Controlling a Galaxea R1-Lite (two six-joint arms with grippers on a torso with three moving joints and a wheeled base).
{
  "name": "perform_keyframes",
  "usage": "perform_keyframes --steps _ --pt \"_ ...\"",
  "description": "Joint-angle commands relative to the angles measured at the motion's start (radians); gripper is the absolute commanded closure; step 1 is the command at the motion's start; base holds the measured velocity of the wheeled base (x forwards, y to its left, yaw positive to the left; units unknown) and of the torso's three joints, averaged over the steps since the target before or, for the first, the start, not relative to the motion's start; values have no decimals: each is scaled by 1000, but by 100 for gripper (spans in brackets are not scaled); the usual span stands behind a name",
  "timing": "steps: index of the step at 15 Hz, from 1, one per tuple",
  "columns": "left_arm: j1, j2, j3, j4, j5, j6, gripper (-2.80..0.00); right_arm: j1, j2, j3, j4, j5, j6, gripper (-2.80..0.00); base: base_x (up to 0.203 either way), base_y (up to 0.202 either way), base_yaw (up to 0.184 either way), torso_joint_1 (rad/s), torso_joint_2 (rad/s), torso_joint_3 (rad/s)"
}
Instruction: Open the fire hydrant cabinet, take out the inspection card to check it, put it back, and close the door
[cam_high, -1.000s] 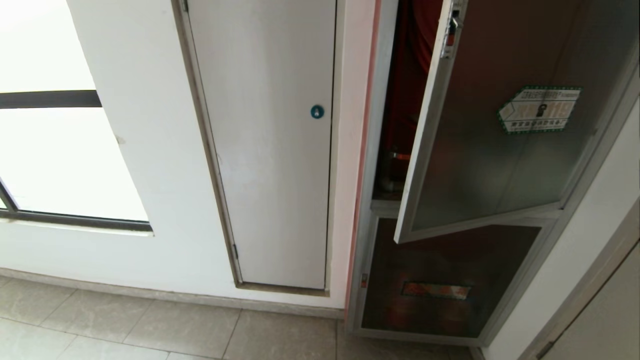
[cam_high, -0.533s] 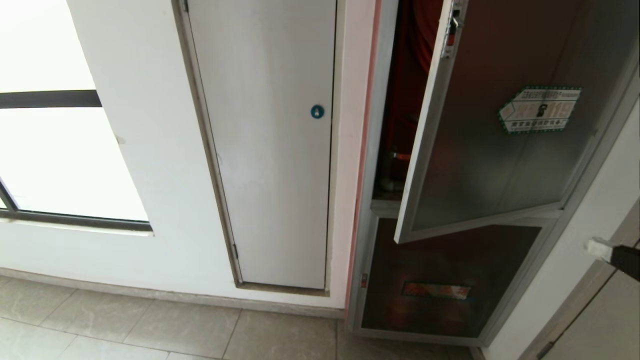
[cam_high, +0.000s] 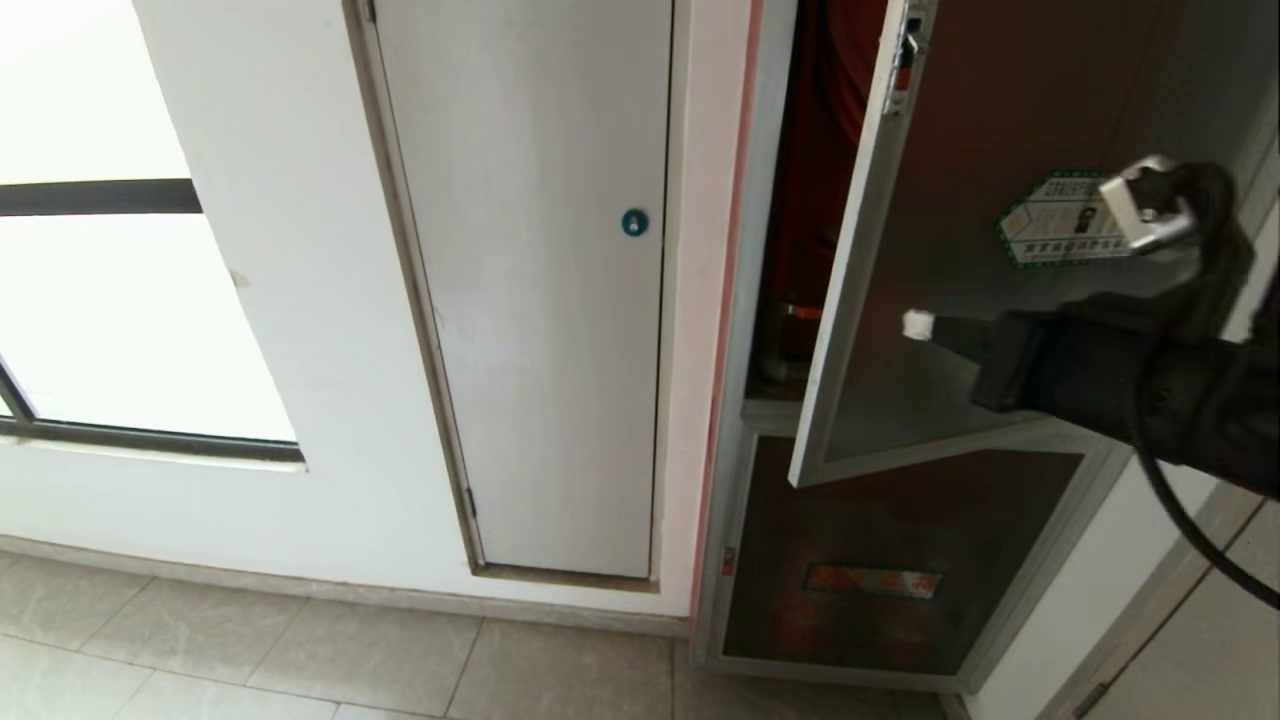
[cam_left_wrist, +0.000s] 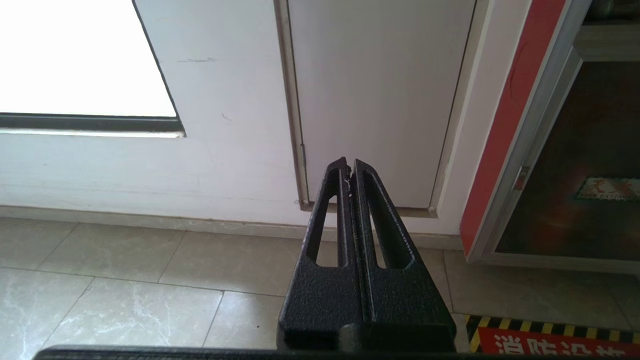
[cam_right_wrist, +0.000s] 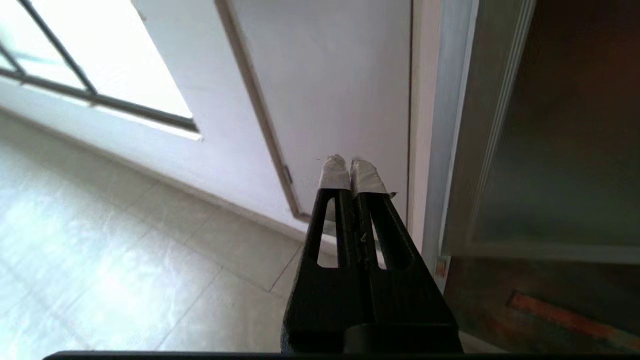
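The fire hydrant cabinet (cam_high: 765, 150) stands at the right, silver-framed, with red inside (cam_high: 830, 120). Its door (cam_high: 950, 200), dark glass with a green-edged white sticker (cam_high: 1050, 225) and a small red latch (cam_high: 903, 65), hangs ajar, its free edge swung out toward me. My right gripper (cam_high: 918, 325) is shut and empty, its white-taped tips pointing left in front of the door's glass, near the free edge. In the right wrist view the right gripper (cam_right_wrist: 350, 170) sits just beside the door (cam_right_wrist: 550, 150). My left gripper (cam_left_wrist: 349, 167) is shut, parked low over the floor. The inspection card is hidden.
A plain white panel door with a round blue lock (cam_high: 634, 223) is left of the cabinet, and a bright window (cam_high: 100, 300) further left. Below the door is a smaller dark panel with an orange label (cam_high: 870, 580). A hazard-striped floor marking (cam_left_wrist: 550, 340) lies near the cabinet's foot.
My right arm has come into the head view from the lower right and swung up and left across the door's glass. The door stays ajar as before.
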Motion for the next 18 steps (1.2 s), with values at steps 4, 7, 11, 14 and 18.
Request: perform_keyframes --steps 4,7,11,14,18 --pt "1 1 6 1 0 1 0 166 373 -189 -201 -377 2 0 0 0 0 0 0 0" --pt "0 0 6 -1 0 1 0 185 507 -273 -327 -510 -63 0 0 0 0 0 0 0" --pt "-1 1 6 -1 0 1 0 195 700 -420 -511 -751 -213 0 0 0 0 0 0 0" --pt "1 1 6 0 0 1 0 199 771 -535 -564 -867 -305 0 0 0 0 0 0 0" --pt "-1 0 6 0 0 1 0 192 851 -706 -569 -919 -326 0 0 0 0 0 0 0"
